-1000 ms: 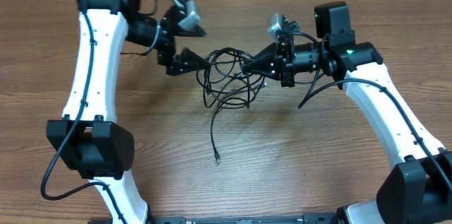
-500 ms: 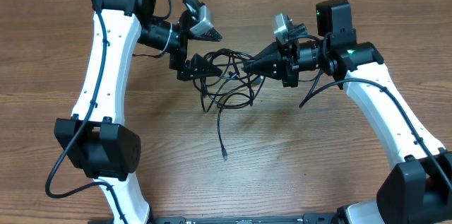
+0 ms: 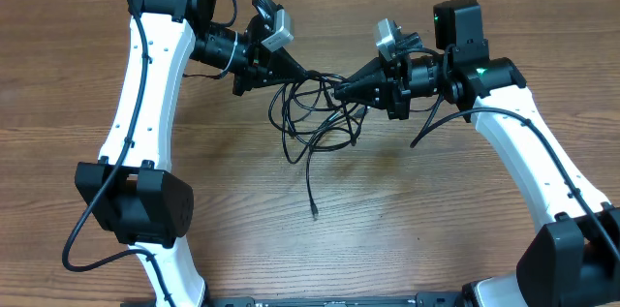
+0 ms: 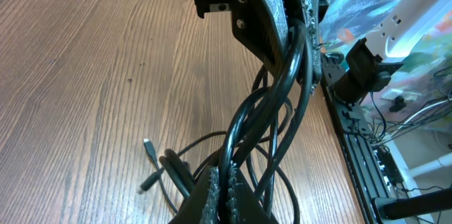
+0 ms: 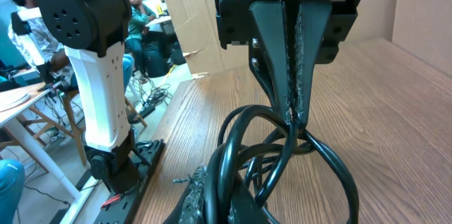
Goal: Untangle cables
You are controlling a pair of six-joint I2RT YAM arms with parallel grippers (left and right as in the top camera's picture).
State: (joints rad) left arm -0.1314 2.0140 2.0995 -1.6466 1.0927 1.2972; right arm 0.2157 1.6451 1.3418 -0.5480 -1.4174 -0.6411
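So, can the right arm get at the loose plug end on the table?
Probably not yet: the plug end lies clear, but the right end effector is shut on the cables.

The right tool (image 4: 295, 51) is clamped on a bundle of black cables (image 4: 263, 114), which runs down to the left tool (image 4: 220, 194) at the near edge. A plug (image 4: 149, 147) shows left of the bundle, against the wooden worktop (image 4: 85, 68).

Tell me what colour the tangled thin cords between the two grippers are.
Black all over; the tangled thin cords show best in the overhead view.
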